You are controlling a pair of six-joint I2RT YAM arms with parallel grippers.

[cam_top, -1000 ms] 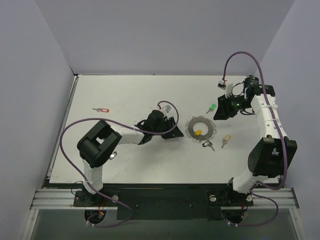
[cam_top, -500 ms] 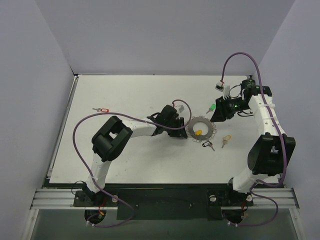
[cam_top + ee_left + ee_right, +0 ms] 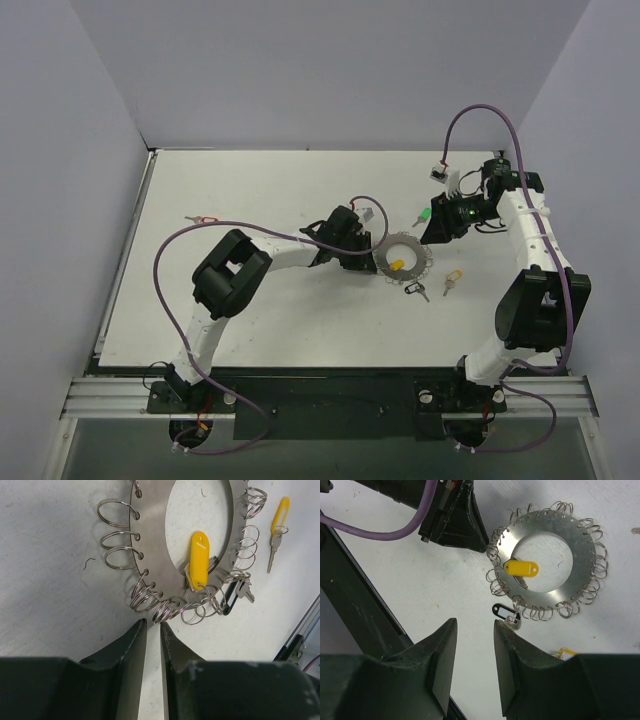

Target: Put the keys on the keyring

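**Mia:** So, what is the keyring (image 3: 155, 555) like?

**Tom:** It is a flat, shiny metal ring with a big round hole. Thin wire loops curl all round its rim, like lace. It lies flat on the white table (image 3: 50, 580).

**Mia:** Where is it from the left gripper (image 3: 152, 630)?

**Tom:** Right in front of it. The nearest loops sit at the fingertips, but I cannot tell if they touch. The two black fingers have only a thin slit between them, and I see nothing in the slit.

**Mia:** And the keys?

**Tom:** A yellow key (image 3: 198, 560) with a smooth plastic tag lies over the hole, just ahead of the left fingers and a bit right. Its long side runs the way those fingers point. A black key (image 3: 242, 587) sits at the rim, further right. A second yellow key (image 3: 273, 542) lies past the ring, apart from it, with its long side nearly the same way.

**Mia:** What about the right gripper (image 3: 473, 625)?

**Tom:** Its fingers are apart, with nothing in them. It hangs over the table, and the ring is ahead of it, to the right. A green key (image 3: 425, 216) lies near it.

**Mia:** How do the arms sit?

**Tom:** The left arm (image 3: 290, 258) is bent at the elbow and stretched low across the table. The right arm (image 3: 535, 235) stands tall, with its wrist turned in to the ring.
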